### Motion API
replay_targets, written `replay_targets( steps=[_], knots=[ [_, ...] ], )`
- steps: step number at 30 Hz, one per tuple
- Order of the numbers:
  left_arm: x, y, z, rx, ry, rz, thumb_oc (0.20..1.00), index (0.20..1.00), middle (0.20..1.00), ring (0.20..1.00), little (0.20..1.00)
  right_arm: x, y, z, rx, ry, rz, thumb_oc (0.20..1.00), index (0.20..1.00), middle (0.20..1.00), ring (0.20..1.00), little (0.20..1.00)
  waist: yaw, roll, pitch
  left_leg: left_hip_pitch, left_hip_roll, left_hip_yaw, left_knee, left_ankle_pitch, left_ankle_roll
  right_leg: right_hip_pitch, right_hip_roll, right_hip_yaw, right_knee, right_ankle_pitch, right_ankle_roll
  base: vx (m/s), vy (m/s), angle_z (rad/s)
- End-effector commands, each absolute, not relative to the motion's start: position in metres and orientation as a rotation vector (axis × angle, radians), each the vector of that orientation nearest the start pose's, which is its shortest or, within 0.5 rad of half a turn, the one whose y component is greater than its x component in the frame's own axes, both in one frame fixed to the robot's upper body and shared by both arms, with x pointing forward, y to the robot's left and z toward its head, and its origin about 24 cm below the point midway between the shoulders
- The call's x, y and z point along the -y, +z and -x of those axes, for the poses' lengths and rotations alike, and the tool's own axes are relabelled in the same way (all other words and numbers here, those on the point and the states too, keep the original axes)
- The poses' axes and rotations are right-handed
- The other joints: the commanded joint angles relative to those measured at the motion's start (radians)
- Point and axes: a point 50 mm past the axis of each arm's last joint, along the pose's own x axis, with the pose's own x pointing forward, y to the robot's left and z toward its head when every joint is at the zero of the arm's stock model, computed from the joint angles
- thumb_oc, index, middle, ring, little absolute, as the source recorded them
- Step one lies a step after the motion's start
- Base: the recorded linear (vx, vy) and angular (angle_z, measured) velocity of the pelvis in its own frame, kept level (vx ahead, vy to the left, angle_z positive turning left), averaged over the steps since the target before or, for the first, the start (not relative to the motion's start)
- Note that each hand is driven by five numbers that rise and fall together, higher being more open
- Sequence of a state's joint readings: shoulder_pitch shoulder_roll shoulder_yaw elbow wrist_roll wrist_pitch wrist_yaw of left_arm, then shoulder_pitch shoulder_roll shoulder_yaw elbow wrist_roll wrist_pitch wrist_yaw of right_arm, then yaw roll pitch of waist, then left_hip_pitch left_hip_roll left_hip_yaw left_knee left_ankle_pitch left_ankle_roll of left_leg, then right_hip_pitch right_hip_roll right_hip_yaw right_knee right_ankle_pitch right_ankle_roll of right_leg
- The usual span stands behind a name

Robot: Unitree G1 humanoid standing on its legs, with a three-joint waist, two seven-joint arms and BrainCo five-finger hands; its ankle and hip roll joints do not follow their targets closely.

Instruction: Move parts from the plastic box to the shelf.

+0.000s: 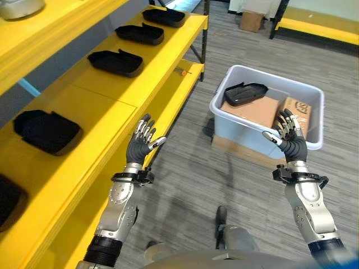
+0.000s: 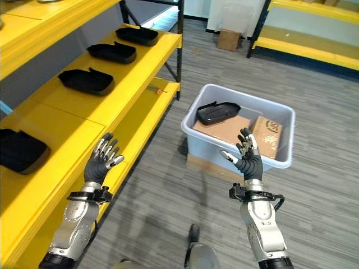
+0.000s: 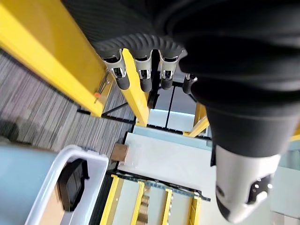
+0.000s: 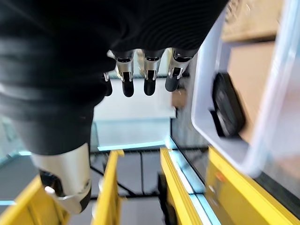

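Brightness: we see an evenly lit, bright indoor scene.
Source: we judge the light falls from overhead, since a pale sheen lies on the yellow shelf point(image 1: 106, 106) beyond the left hand point(image 1: 137, 150) fingers.
Shadows: we find a soft dark patch on the floor point(image 1: 190, 168) under the plastic box point(image 1: 241, 131), past the right hand point(image 1: 293, 147) fingers.
Glare: we note small highlights on the silver fingers point(image 2: 104, 147).

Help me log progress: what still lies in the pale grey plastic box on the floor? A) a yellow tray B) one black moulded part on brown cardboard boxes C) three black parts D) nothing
B: one black moulded part rests on brown cardboard boxes inside the pale grey plastic box; both hands are open and hold nothing.
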State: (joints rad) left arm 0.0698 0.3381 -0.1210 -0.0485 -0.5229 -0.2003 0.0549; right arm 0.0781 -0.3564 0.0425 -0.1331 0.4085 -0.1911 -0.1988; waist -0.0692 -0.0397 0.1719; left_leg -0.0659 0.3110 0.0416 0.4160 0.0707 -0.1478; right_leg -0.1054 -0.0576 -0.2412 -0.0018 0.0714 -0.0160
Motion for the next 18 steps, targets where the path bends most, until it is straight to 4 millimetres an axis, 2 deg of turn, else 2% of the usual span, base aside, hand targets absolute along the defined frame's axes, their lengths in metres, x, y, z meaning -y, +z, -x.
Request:
replay_targets(
  steps=[1,2,3,4,5,6,8,9,12,14,15,16,18],
  knots=[
    [-0.192,0.078,-0.237,0.226,-0.041,0.193,1.0,1.0,1.0,1.0,1.0,0.215,0.116,-0.237,0.406,-0.129,-0.091,1.0,1.0,1.0,1.0,1.0,0.007,-0.017,0.054,-0.073,-0.151,0.039,-0.031,0.017,0.089,0.046,-0.028,0.044,-0.011,-0.04,0.056,0.42,-0.034,-0.24],
    [-0.197,0.076,-0.232,0.219,-0.023,0.182,1.0,1.0,1.0,1.0,1.0,0.214,0.106,-0.235,0.365,-0.114,-0.075,1.0,1.0,1.0,1.0,1.0,0.049,-0.029,0.056,-0.144,-0.212,-0.059,-0.151,-0.007,0.093,0.082,-0.016,0.095,-0.011,-0.061,0.068,0.51,0.028,-0.28],
    [-0.198,0.075,-0.23,0.218,-0.015,0.177,1.0,1.0,1.0,1.0,1.0,0.213,0.102,-0.234,0.35,-0.112,-0.079,1.0,1.0,1.0,1.0,1.0,0.07,-0.024,0.055,-0.172,-0.238,-0.132,-0.259,0.035,0.09,0.096,-0.002,0.122,-0.002,-0.076,0.065,0.43,0.045,-0.48],
    [-0.198,0.075,-0.23,0.218,-0.015,0.177,1.0,1.0,1.0,1.0,1.0,0.213,0.102,-0.234,0.35,-0.112,-0.079,1.0,1.0,1.0,1.0,1.0,0.069,-0.025,0.054,-0.169,-0.238,-0.133,-0.271,0.044,0.09,0.093,-0.003,0.12,-0.001,-0.074,0.065,0.38,0.063,-0.68],
    [-0.2,0.07,-0.227,0.202,-0.012,0.173,1.0,1.0,1.0,1.0,1.0,0.216,0.096,-0.232,0.316,-0.11,-0.066,1.0,1.0,1.0,1.0,1.0,0.082,-0.005,0.052,-0.183,-0.228,-0.181,-0.409,0.122,0.066,0.131,0.025,0.141,0.003,-0.102,0.062,0.44,0.084,-0.99],
    [-0.2,0.07,-0.227,0.209,-0.005,0.162,1.0,1.0,1.0,1.0,1.0,0.217,0.092,-0.232,0.301,-0.11,-0.056,1.0,1.0,1.0,1.0,1.0,0.085,0.005,0.051,-0.203,-0.235,-0.166,-0.5,0.145,0.048,0.161,0.038,0.159,0.002,-0.122,0.065,0.45,0.086,-0.73],
    [-0.201,0.07,-0.226,0.209,-0.002,0.159,1.0,1.0,1.0,1.0,1.0,0.218,0.091,-0.23,0.292,-0.112,-0.05,1.0,1.0,1.0,1.0,1.0,0.084,0.01,0.048,-0.201,-0.236,-0.144,-0.501,0.152,0.047,0.179,0.043,0.17,0.005,-0.138,0.066,0.4,0.186,-0.78],
    [-0.202,0.067,-0.223,0.199,0.002,0.157,1.0,1.0,1.0,1.0,1.0,0.213,0.085,-0.228,0.266,-0.086,-0.072,1.0,1.0,1.0,1.0,1.0,0.104,0.012,0.027,-0.152,-0.238,-0.169,-0.478,0.151,0.06,0.236,0.04,0.236,0.012,-0.177,0.067,0.46,0.261,-1.3],
    [-0.199,0.07,-0.223,0.208,-0.012,0.17,1.0,1.0,1.0,1.0,1.0,0.21,0.081,-0.226,0.252,-0.073,-0.102,1.0,1.0,1.0,1.0,1.0,0.101,0.005,0.012,-0.153,-0.251,-0.152,-0.447,0.136,0.066,0.263,0.013,0.238,0.006,-0.183,0.074,0.36,0.222,-1.56],
    [-0.2,0.076,-0.225,0.23,-0.026,0.158,1.0,1.0,1.0,1.0,1.0,0.204,0.081,-0.228,0.245,-0.045,-0.12,1.0,1.0,1.0,1.0,1.0,0.097,-0.012,-0.012,-0.158,-0.282,-0.126,-0.377,0.074,0.103,0.278,-0.036,0.255,0.03,-0.191,0.099,0.28,0.217,-0.17],
    [-0.2,0.076,-0.225,0.23,-0.026,0.158,1.0,1.0,1.0,1.0,1.0,0.204,0.081,-0.228,0.245,-0.045,-0.121,1.0,1.0,1.0,1.0,1.0,0.099,-0.013,-0.013,-0.161,-0.284,-0.124,-0.372,0.07,0.104,0.276,-0.038,0.256,0.031,-0.193,0.1,0.35,0.277,-0.25],
    [-0.2,0.079,-0.227,0.238,-0.025,0.153,1.0,1.0,1.0,1.0,1.0,0.196,0.082,-0.23,0.247,-0.016,-0.142,1.0,1.0,1.0,1.0,1.0,0.098,-0.024,-0.029,-0.165,-0.304,-0.106,-0.321,0.023,0.132,0.268,-0.068,0.269,0.061,-0.183,0.118,0.18,0.151,-0.23],
    [-0.201,0.08,-0.228,0.24,-0.024,0.149,1.0,1.0,1.0,1.0,1.0,0.194,0.082,-0.231,0.247,-0.005,-0.148,1.0,1.0,1.0,1.0,1.0,0.097,-0.026,-0.033,-0.157,-0.312,-0.101,-0.318,0.011,0.142,0.257,-0.073,0.275,0.087,-0.17,0.125,0.18,0.155,-0.07]
  ],
)
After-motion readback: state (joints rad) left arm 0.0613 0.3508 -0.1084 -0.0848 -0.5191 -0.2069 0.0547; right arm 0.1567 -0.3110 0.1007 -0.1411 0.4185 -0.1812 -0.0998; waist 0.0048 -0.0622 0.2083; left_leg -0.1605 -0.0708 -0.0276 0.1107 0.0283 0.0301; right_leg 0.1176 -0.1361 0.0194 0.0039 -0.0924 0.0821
